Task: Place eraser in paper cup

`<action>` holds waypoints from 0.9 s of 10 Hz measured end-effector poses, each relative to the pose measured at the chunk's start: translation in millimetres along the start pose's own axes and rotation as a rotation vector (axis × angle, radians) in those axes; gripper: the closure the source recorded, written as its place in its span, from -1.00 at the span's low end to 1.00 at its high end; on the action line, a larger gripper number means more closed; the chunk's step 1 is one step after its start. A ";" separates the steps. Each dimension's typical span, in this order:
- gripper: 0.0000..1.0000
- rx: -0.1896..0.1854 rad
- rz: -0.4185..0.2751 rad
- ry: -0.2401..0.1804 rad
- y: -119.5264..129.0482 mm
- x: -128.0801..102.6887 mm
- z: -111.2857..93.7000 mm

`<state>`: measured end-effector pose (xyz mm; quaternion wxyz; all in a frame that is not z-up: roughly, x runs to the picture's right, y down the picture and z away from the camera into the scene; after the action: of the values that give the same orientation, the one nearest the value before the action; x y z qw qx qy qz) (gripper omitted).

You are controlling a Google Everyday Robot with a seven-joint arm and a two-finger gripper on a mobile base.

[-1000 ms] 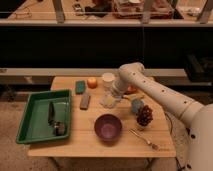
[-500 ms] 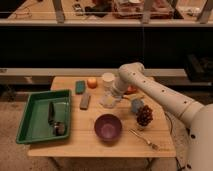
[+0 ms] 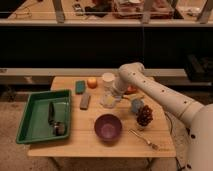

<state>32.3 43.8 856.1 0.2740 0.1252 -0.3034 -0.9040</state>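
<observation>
Your gripper [image 3: 111, 98] hangs right of the eraser [image 3: 85, 101]; I cannot tell its opening. Centre across the eraser's width first.

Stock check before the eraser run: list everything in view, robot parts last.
light wooden table: 1, light brown, centre
flat grey oblong eraser: 1, grey, right of the tray
small white paper cup: 1, white, table's far edge
dark green block: 1, green, behind the eraser
small orange round object: 1, orange, beside the paper cup
green plastic tray: 1, green, table's left
dark utensil: 1, black, in the tray
round purple bowl: 1, purple, table's front
small blue cup: 1, blue, right of centre
dark reddish clump: 1, reddish-brown, by the blue cup
gripper: 1, pale, low between eraser and blue cup
</observation>
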 end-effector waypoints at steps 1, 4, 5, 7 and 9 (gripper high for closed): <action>-0.60 0.000 0.000 0.000 0.0 0.0 0.0; -0.60 -0.032 0.056 -0.034 4.6 7.8 -0.4; -0.60 -0.065 0.154 -0.044 11.0 23.5 1.9; -0.60 -0.103 0.273 -0.031 15.1 56.0 6.5; -0.60 -0.153 0.335 -0.003 10.7 94.4 15.1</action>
<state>-46.4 -10.0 868.9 0.4290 0.0505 -0.2506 -0.8664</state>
